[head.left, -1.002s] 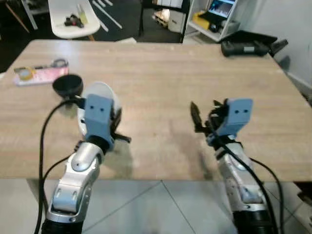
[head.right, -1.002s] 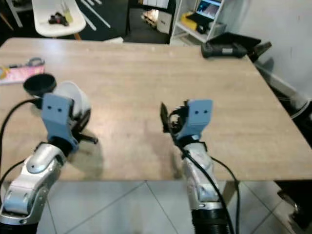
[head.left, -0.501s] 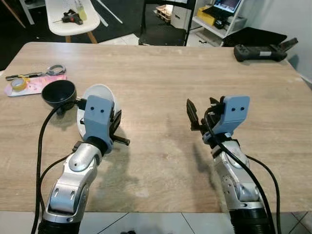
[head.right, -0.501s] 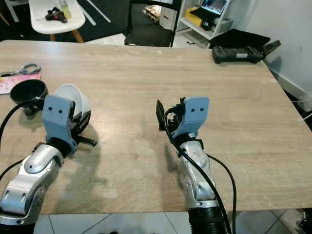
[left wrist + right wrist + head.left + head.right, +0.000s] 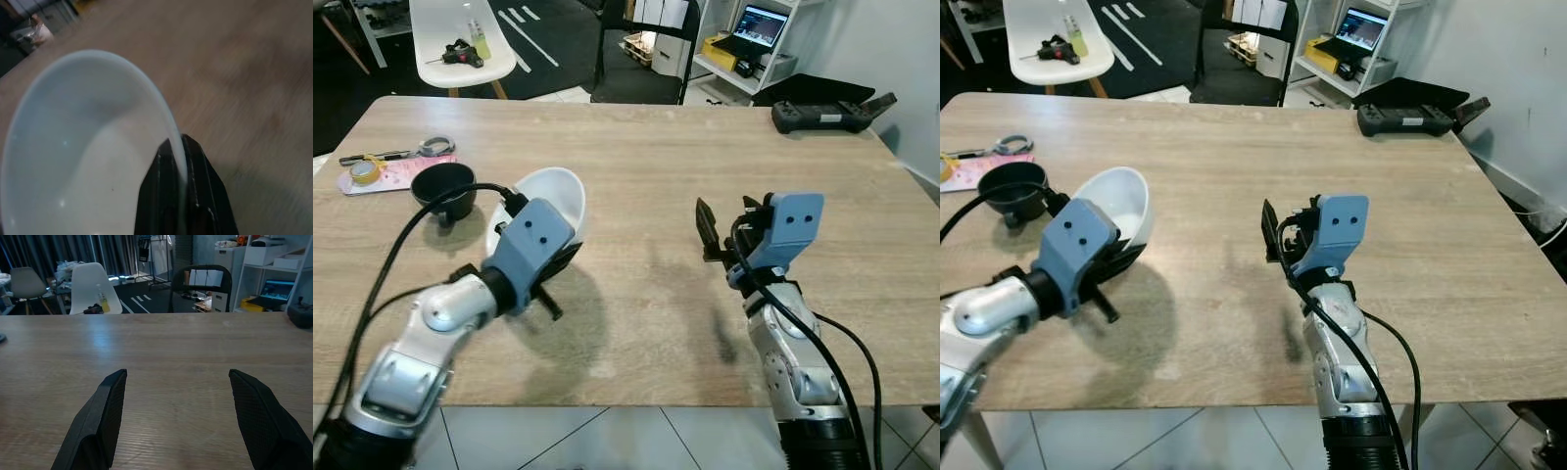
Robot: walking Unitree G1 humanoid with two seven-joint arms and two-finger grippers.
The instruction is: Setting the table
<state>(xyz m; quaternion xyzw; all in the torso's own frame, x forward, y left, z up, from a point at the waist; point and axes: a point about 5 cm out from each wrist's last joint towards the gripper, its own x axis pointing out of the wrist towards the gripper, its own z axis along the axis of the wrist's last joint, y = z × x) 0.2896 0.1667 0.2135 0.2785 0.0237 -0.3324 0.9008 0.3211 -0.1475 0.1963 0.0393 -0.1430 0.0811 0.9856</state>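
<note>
Gripping the white bowl (image 5: 545,201) by its rim, the left gripper (image 5: 182,161) has one black finger inside and one outside, as the left wrist view shows; since half a second ago the left arm has swung toward the table's middle, and the bowl has come away from the black cup (image 5: 445,189) it stood beside, now tilted with its mouth facing up and back toward the robot; whether it rests on the wooden table (image 5: 636,166) or hangs just above it I cannot tell; the bowl looks empty; the right gripper (image 5: 176,416) stays over the table's near right part, fingers spread wide on nothing; farther left the cup's inside is too dark to read; beyond it lie a pink card (image 5: 396,173) with tape and scissors; at the far right corner sits a black controller (image 5: 827,111).
</note>
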